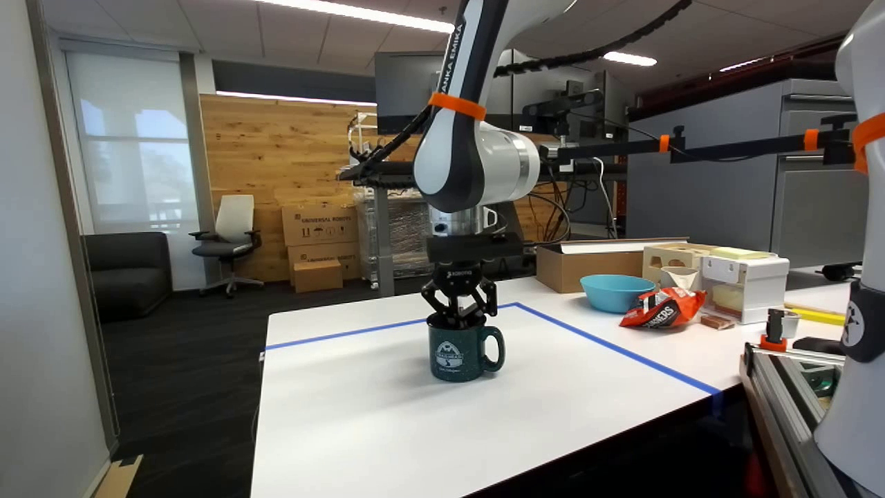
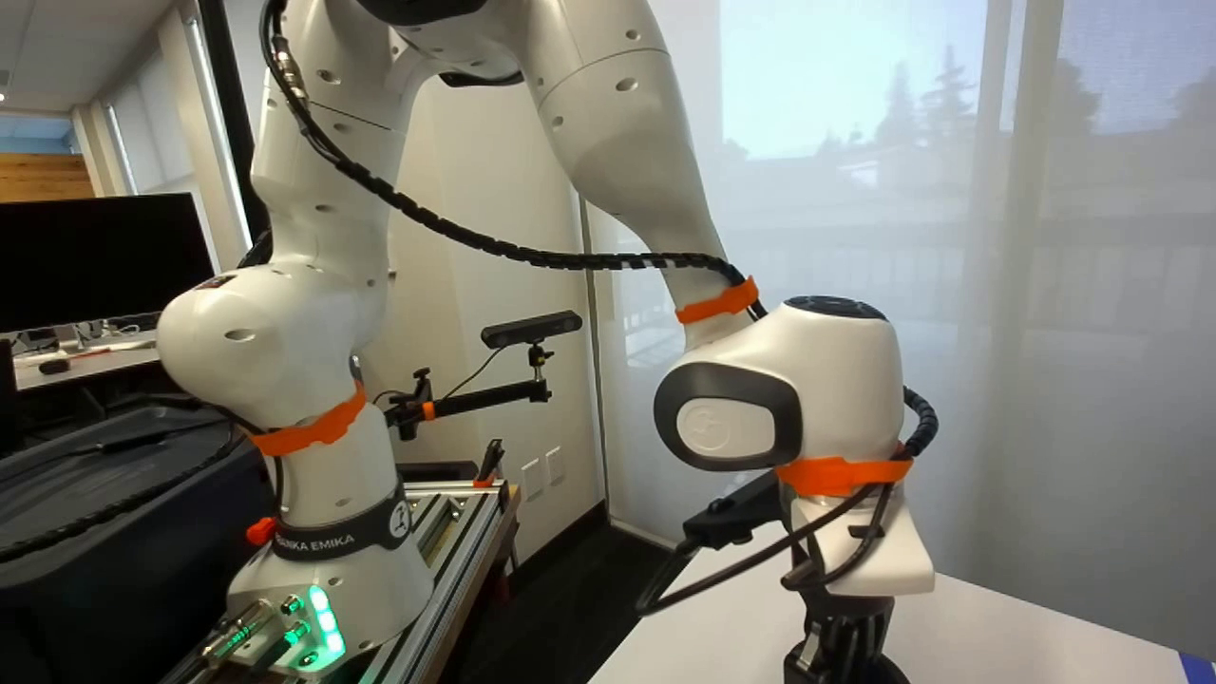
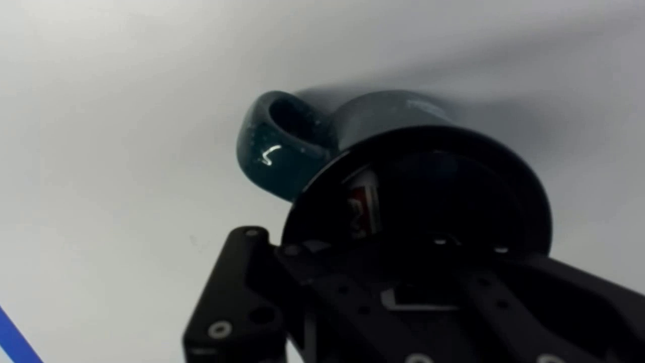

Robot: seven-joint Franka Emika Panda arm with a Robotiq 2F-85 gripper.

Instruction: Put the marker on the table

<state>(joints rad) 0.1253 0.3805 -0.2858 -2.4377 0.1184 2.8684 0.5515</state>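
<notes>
The robot's gripper (image 1: pixel 462 319) pointed straight down, and the ends of its fingers (image 3: pixel 352 300) were inside a dark green mug (image 1: pixel 458 351). The fingers were pulled in tight, close together. It was very dark down in the mug, so the ends were hard to see, and nobody could tell if they had hold of anything. The marker (image 3: pixel 362 206) was in the mug too. In the wrist view, a red and white bit of it showed near the black fingers, on the same side as the mug's handle (image 3: pixel 282 166). The rest of it was lost in the dark.

The mug stood upright on the big white table (image 1: pixel 346 415), inside the lines of blue tape (image 1: pixel 608 344). On its side was a white picture (image 1: pixel 449 355), some of it too small to make out.

Past the tape, in an exterior view, there was a bright blue bowl (image 1: pixel 617 293) with a shiny red bag (image 1: pixel 664 309) beside it. A brown cardboard box (image 1: pixel 588 268) stood behind the bowl.

In both exterior views the big white arm (image 1: pixel 498 166) wore orange bands (image 1: pixel 458 106). In an exterior view, green lights (image 2: pixel 326 617) glowed at the bottom of the arm. Well away from the table, a chair (image 1: pixel 235 220) and a dark couch (image 1: pixel 128 277) stood near a window (image 1: pixel 135 159).
</notes>
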